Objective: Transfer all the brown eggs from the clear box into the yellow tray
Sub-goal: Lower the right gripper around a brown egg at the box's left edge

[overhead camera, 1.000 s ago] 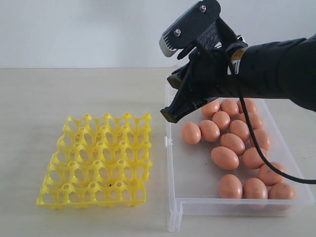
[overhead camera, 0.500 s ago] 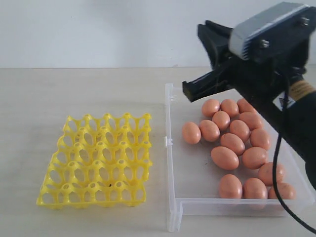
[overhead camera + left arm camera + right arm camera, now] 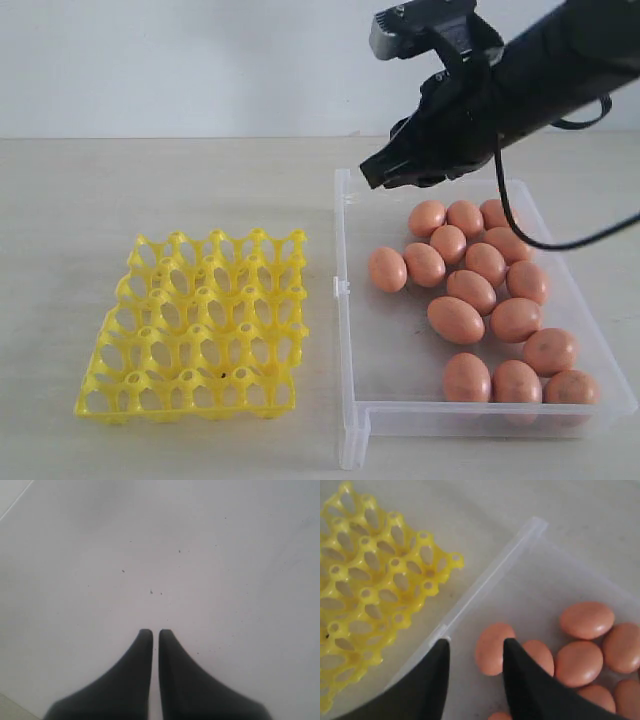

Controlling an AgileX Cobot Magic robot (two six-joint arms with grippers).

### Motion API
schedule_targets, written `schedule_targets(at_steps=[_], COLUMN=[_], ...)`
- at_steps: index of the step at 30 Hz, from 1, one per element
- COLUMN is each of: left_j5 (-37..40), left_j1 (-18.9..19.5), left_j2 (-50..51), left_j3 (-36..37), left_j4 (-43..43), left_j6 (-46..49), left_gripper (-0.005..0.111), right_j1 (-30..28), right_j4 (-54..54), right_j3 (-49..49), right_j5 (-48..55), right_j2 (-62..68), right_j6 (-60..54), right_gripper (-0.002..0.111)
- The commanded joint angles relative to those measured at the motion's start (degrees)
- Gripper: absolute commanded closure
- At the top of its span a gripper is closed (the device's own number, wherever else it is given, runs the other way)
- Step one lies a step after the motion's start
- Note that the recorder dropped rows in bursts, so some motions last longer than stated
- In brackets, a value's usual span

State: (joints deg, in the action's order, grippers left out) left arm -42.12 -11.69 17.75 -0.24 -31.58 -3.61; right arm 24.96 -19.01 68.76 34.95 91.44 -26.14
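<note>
The pale matte tabletop [image 3: 150, 180] fills the lower three quarters of the exterior view. On its right half lies the shallow clear plastic box with low walls [image 3: 343, 330]. At lower left, just beside the box but apart from it, sits the square bright yellow lattice egg tray [image 3: 190, 400], with every cup empty.

The black right gripper [image 3: 476, 642] hangs above the box's upper left corner. It is released, with a clear gap between its fingers and nothing in them. All the smooth orange-brown eggs [image 3: 455, 320], sixteen by my count, lie in the box, so no transfer is done yet. They are bunched along a diagonal from top centre to lower right. One egg [image 3: 387, 269] lies alone nearest the left wall, and the right wrist view frames it between the fingertips, so it is probably the target.

The left gripper [image 3: 155, 632] is clenched on nothing over bare table.

- **Catching the wall:** one finger lines up close to the box's wall, so a straight descent could catch the rim and shove the light box.
- **Grip force:** too hard a squeeze could crack the shell, and too light a one could let the slick oval slip.
- **Neighbouring eggs:** the inner finger may nudge the neighbouring egg and set the others rolling.
</note>
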Motion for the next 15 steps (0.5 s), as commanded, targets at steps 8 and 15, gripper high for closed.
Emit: schedule_targets(at_steps=[8, 15], left_j5=[0.0, 0.0], left_j1=[0.1, 0.1], left_j2=[-0.2, -0.2], left_j3=[0.2, 0.2], left_j4=[-0.2, -0.2], left_j6=[0.3, 0.3], left_gripper=[0.103, 0.103], right_j1=[-2.0, -2.0], right_j4=[5.5, 8.3], right_j3=[23.2, 25.7], right_j5=[32.5, 31.8], right_j2=[23.3, 26.4], right_j6=[10.5, 10.1], right_gripper=[0.069, 0.069])
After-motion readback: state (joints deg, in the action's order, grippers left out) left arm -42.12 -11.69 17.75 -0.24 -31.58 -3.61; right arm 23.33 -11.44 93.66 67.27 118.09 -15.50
